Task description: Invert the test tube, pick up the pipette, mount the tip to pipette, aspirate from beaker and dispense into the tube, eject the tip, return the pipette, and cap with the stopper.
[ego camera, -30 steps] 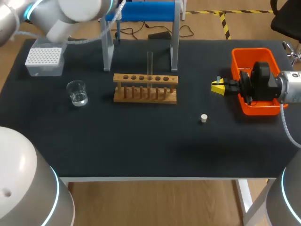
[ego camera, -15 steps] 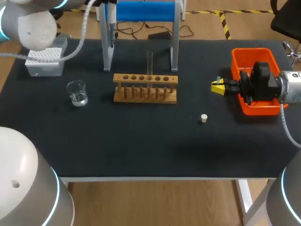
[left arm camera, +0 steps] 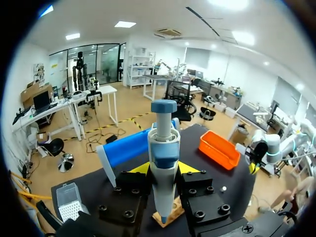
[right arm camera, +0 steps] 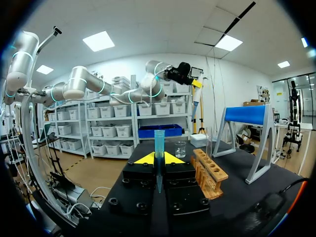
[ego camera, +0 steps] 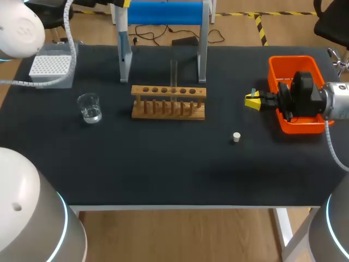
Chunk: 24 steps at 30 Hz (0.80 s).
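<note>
**Progress: early.**
- Test tube (ego camera: pixel 173 72): upright in wooden rack (ego camera: pixel 168 102), mid-table toward the far edge, mouth up, unstoppered. Inversion judged done.
- Pipette (left arm camera: pixel 163 148): off the table, clamped upright between the fingers of left gripper (left arm camera: pixel 163 170), raised above the far edge.
- Pipette tip (right arm camera: pixel 158 148): slim, blue, tapered, pinched in right gripper (ego camera: pixel 252 101) with the wide end outward. Held near the right edge, just beside orange bin (ego camera: pixel 283 65).
- Step in hand: mounting, by judgement. Pipette and tip not yet joined, well apart, much of the table's width between.
- Left to do: mount, aspirate, dispense, eject, return, cap.

**Surroundings**
- Beaker (ego camera: pixel 89 107): a little clear liquid inside, toward the left edge.
- Tip box (ego camera: pixel 50 68): far-left corner.
- Stopper (ego camera: pixel 236 137): loose on the table, right of middle, nearer the front edge than the rack.
- Blue-barred stand (ego camera: pixel 202 49): along the far edge, behind the rack.

**In the way**
- Stand's left leg: close by the held pipette.
- Rack and tall tube: between the two grippers on any straight crossing.
</note>
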Motion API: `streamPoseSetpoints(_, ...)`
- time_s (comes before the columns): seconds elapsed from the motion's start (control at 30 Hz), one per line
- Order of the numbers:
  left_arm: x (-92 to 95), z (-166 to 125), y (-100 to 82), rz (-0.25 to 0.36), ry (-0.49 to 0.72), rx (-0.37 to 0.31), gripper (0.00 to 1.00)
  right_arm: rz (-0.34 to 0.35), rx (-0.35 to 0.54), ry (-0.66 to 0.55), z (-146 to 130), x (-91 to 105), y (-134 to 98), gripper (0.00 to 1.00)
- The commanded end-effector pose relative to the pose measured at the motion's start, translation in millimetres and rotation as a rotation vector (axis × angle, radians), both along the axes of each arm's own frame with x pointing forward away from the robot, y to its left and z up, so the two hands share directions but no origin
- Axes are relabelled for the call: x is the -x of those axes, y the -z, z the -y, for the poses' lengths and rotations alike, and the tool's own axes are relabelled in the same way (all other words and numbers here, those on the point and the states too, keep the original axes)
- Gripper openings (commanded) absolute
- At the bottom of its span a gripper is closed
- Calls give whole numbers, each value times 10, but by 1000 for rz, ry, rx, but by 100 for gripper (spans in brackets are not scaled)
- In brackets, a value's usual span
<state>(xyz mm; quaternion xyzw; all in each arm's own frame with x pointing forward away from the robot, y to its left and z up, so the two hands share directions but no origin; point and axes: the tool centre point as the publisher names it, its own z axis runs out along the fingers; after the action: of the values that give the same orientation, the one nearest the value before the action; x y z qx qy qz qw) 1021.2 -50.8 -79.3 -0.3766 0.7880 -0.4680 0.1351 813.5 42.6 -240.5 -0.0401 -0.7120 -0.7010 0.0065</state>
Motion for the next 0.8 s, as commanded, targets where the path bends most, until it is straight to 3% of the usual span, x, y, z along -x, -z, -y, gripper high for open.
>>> streamPoseSetpoints(0.03,-16,-21,5,-18,61,33,0,1,1,2,-2,7,3,0)
streamPoseSetpoints(0.13,-16,-21,5,-18,61,33,0,1,1,2,-2,7,3,0)
streamPoseSetpoints(0.2,50,123,-102,1,167,-17,0,1,1,2,-2,7,3,0)
streamPoseSetpoints(0.3,244,319,-243,25,278,-36,0,1,1,2,-2,7,3,0)
streamPoseSetpoints(0.57,760,738,-525,120,489,7,0,1,1,2,-2,7,3,0)
streamPoseSetpoints(0.8,1041,1043,-727,169,608,30,0,1,1,2,-2,7,3,0)
